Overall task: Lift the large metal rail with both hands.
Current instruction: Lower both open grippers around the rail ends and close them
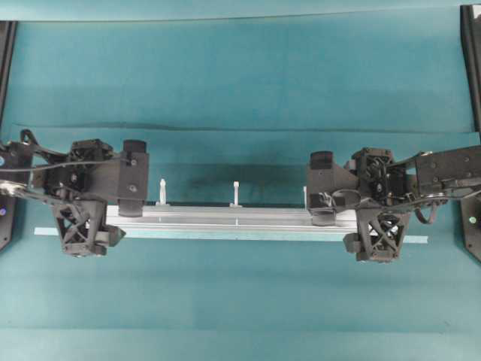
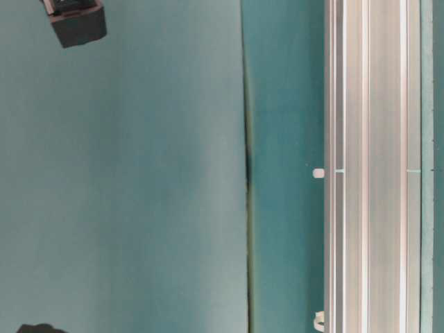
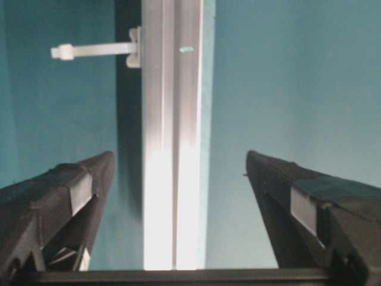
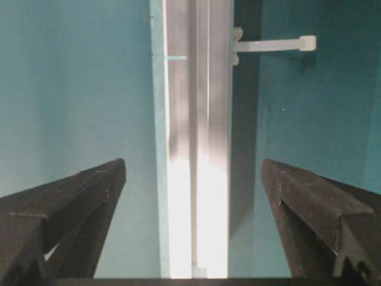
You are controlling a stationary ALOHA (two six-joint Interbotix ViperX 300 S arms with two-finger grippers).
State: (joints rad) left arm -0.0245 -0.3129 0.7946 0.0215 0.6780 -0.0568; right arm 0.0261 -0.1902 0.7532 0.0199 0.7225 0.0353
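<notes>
The large metal rail (image 1: 225,218) is a long silver grooved bar lying crosswise on the teal table, with three white upright tabs (image 1: 236,193) along its far edge. My left gripper (image 1: 98,214) is at its left end and my right gripper (image 1: 362,219) at its right end. In the left wrist view the rail (image 3: 172,149) runs between the spread fingers of the left gripper (image 3: 180,156), with gaps on both sides. In the right wrist view the rail (image 4: 199,119) likewise runs between the open right gripper (image 4: 193,162). Neither gripper touches it. It also shows in the table-level view (image 2: 374,166).
A thin pale tape strip (image 1: 225,235) lies along the rail's near side and reaches past both ends. A crease in the teal mat (image 1: 225,128) runs behind the rail. Black frame posts (image 1: 471,60) stand at the table's far corners.
</notes>
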